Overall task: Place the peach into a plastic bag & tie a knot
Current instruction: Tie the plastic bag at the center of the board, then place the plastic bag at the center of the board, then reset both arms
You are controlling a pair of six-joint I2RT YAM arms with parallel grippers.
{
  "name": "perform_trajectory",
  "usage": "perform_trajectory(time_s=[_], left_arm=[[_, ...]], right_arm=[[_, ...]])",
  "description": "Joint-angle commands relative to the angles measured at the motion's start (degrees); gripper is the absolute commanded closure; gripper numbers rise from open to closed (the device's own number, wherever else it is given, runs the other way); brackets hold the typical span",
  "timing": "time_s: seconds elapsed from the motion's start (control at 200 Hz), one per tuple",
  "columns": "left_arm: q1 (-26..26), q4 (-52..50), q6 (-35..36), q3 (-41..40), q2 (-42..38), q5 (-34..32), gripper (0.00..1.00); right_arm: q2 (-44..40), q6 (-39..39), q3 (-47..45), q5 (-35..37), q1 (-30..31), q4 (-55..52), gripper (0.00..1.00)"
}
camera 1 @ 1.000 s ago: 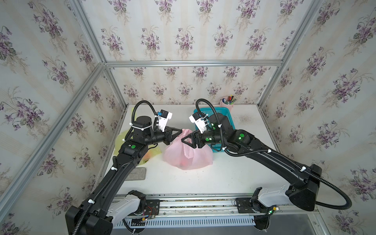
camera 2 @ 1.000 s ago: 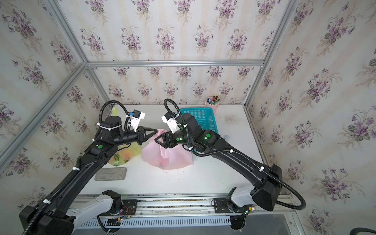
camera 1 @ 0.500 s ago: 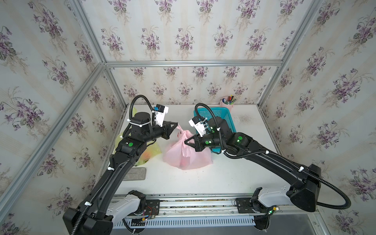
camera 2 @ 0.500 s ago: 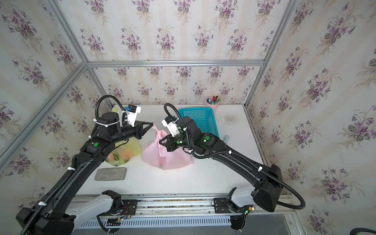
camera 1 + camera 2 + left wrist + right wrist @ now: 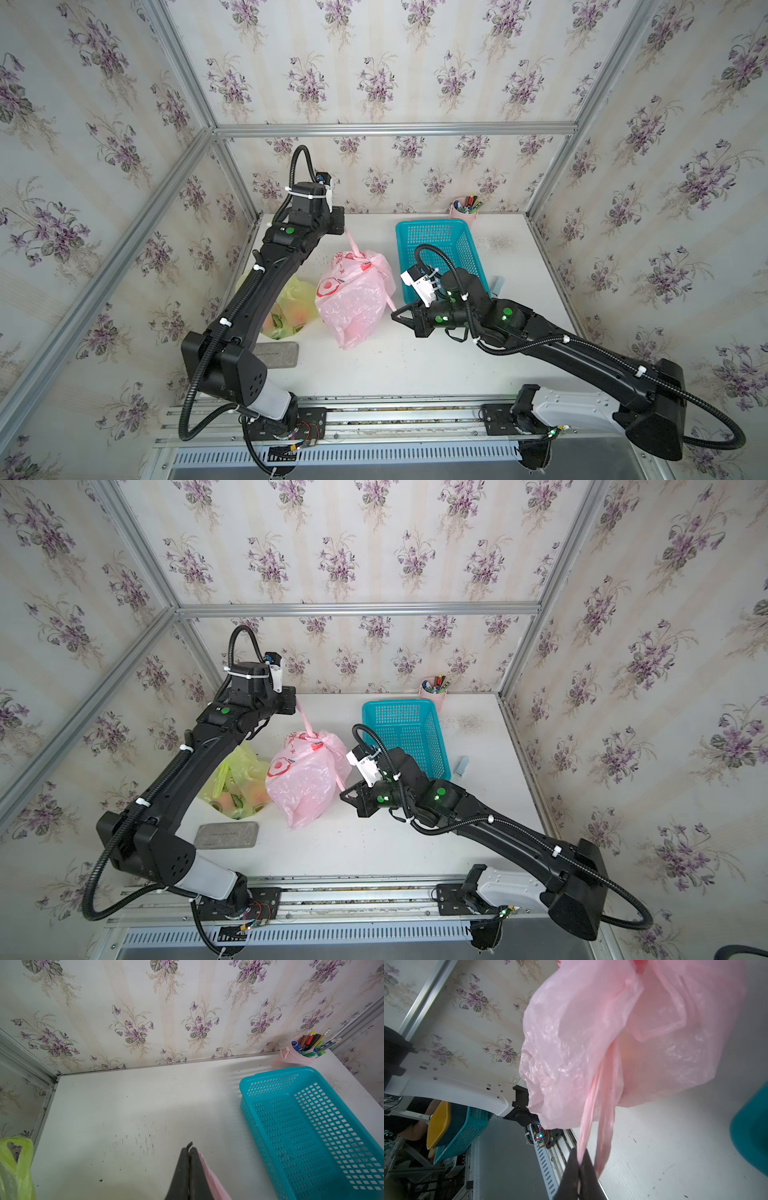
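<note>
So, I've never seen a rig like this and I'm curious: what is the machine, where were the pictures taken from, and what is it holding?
It is a robot: a left arm and a right arm, each ending in a two-fingered gripper. Two pictures look down from overhead; the other two come from cameras on the arms' wrists. On the white table lie a pink bag, a yellow bag, a teal basket, a pen cup and a grey block. The left gripper is shut on the pink bag's far handle, the right gripper on its near handle; both handles look taut.
</note>
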Motion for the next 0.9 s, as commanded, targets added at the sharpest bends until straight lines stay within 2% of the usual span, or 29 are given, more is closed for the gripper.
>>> perform_trajectory(time_s=[0.0, 0.025, 0.06, 0.19, 0.315, 0.43, 0.5, 0.54, 0.599, 0.689, 0.719, 0.799, 0.854, 0.899], left_arm=[[0.4, 2.3, -2.1, 0.4, 0.3, -1.6, 0.03], [0.4, 2.1, -2.5, -0.1, 0.2, -1.6, 0.00], [0.5, 1.9, -3.1, -1.0, -0.2, -1.9, 0.00], [0.6, 2.0, -4.1, -4.3, -2.3, -1.4, 0.00], [0.9, 4.1, -6.2, -7.9, -5.5, -1.7, 0.00], [0.8, 8.8, -7.2, -12.1, -9.9, -5.4, 0.00], [0.1, 11.4, -2.1, -13.6, -11.5, -6.6, 0.00], [-0.6, 10.9, 1.4, -13.4, -11.8, -8.0, 0.00], [-1.9, 10.9, 4.8, -13.4, -12.7, -10.0, 0.00], [-2.2, 13.8, 4.3, -15.3, -15.0, -13.6, 0.00], [-2.0, 14.4, 4.6, -16.2, -15.7, -14.0, 0.01], [-2.0, 17.5, 4.0, -19.5, -16.9, -13.3, 0.01], [-2.1, 22.2, 6.8, -23.2, -16.6, -12.1, 0.00], [-2.0, 24.7, 6.8, -26.1, -15.8, -13.8, 0.00]], right_arm=[[-0.5, -1.2, 1.2, 6.9, -0.2, -7.1, 0.16], [-0.4, -1.7, 1.6, 8.5, -0.4, -7.6, 0.06], [-0.4, -2.4, 2.3, 10.6, -1.3, -8.3, 0.03], [-0.6, -4.4, 2.9, 15.6, -6.1, -7.7, 0.02], [-1.8, -4.4, 1.9, 29.4, -11.8, -4.1, 0.01], [-6.4, -7.1, -5.2, 37.8, -17.8, 10.6, 0.00], [-8.4, -10.7, -10.1, 44.9, -18.4, 20.6, 0.00], [-9.1, -15.7, -14.7, 48.3, -18.4, 29.8, 0.02], [-10.0, -23.1, -18.5, 48.6, -18.8, 39.1, 0.00], [-9.3, -32.8, -22.5, 50.0, -21.2, 50.1, 0.00], [-8.4, -33.5, -22.8, 50.9, -22.5, 51.2, 0.00], [-6.0, -31.4, -23.4, 51.3, -30.3, 51.8, 0.00], [-4.9, -29.8, -25.6, 51.4, -34.5, 54.6, 0.00], [-3.8, -28.4, -27.8, 51.9, -37.3, 56.1, 0.00]])
